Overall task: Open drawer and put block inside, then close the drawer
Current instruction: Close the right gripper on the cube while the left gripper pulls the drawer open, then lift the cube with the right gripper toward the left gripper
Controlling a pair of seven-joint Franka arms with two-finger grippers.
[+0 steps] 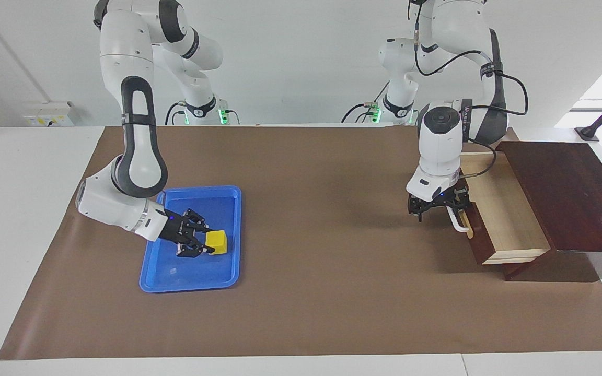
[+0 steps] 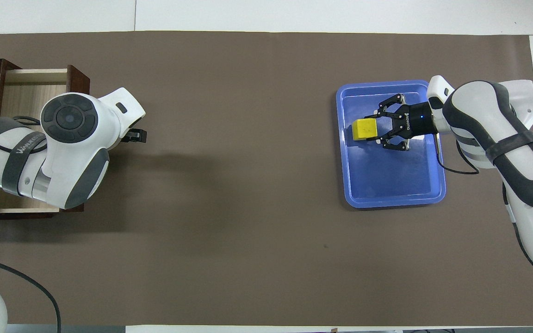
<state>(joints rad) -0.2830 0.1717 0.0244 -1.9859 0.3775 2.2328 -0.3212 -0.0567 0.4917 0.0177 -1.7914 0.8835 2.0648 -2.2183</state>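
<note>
Our right gripper (image 1: 208, 244) pinches the small yellow block (image 1: 217, 242), seemingly light and rigid, by opposite flat faces in the blue tray (image 1: 230, 274), while our left gripper (image 1: 452, 209), fingers spread, hooks the open drawer's (image 1: 510, 219) white handle (image 1: 456, 222).

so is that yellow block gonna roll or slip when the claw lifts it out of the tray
Rolling looks unlikely: the block is a flat-faced cube, so it should sit still in the blue tray. It seems rigid, keeping crisp edges inside the right claw. It probably weighs little for its size; slipping is possible if the faces are smooth.
</note>
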